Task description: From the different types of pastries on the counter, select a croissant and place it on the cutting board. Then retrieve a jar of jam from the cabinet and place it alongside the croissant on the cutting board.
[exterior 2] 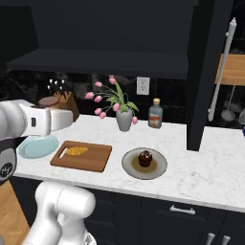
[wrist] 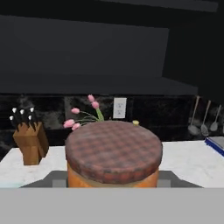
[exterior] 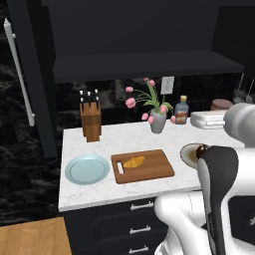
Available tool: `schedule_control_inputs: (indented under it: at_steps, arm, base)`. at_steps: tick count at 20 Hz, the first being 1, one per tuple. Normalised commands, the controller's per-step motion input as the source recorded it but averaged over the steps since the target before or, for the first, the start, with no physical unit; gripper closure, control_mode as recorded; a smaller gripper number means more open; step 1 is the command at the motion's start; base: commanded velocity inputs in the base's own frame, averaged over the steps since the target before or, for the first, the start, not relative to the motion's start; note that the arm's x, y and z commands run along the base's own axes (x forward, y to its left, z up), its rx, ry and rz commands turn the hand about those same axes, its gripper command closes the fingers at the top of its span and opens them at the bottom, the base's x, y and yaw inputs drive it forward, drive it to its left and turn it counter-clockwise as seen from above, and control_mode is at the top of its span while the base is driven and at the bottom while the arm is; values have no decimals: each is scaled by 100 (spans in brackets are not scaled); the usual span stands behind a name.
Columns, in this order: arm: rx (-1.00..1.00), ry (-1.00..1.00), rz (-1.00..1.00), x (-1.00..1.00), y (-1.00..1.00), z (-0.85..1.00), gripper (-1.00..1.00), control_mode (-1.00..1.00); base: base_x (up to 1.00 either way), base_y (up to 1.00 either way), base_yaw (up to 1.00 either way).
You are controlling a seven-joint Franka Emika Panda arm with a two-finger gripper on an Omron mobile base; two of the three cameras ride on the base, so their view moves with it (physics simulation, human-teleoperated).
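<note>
The jar of jam (wrist: 112,153) looms large in the hand view, orange-brown under a brownish lid, with my gripper (wrist: 112,183) shut on its sides. From the base views the jar (exterior: 221,104) (exterior 2: 48,101) hangs in the air above the counter (exterior: 114,142), in front of the dark backsplash below the shelf ledge (exterior: 149,64). The golden croissant (exterior: 134,162) (exterior 2: 76,150) lies on the wooden cutting board (exterior: 154,172) (exterior 2: 93,160), near its slot-handle end. A dark brown round pastry (exterior 2: 145,158) sits on a grey plate (exterior 2: 160,170) to the board's right.
A light-blue plate (exterior: 87,169) lies left of the board. Along the back wall stand a knife block (exterior: 90,119), a vase of pink tulips (exterior: 157,119) and a red-labelled bottle (exterior: 181,110). A tall dark panel with a long silver handle (exterior 2: 222,72) stands at the right.
</note>
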Motion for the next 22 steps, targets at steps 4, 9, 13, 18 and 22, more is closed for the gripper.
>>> schedule_control_inputs:
  at_steps: [4,9,13,18,22]
  arm:
    - [8,4,14,-4,0,-50,100,-100]
    - [8,0,17,0,0,-42,100,-100]
    - [7,0,18,0,0,-44,100,-100]
    - [9,0,19,0,0,-50,100,-100]
    - [12,0,19,0,0,-48,100,-100]
  base:
    - [0,0,0]
    - [0,0,0]
    - [0,0,0]
    - [0,0,0]
    - [0,0,0]
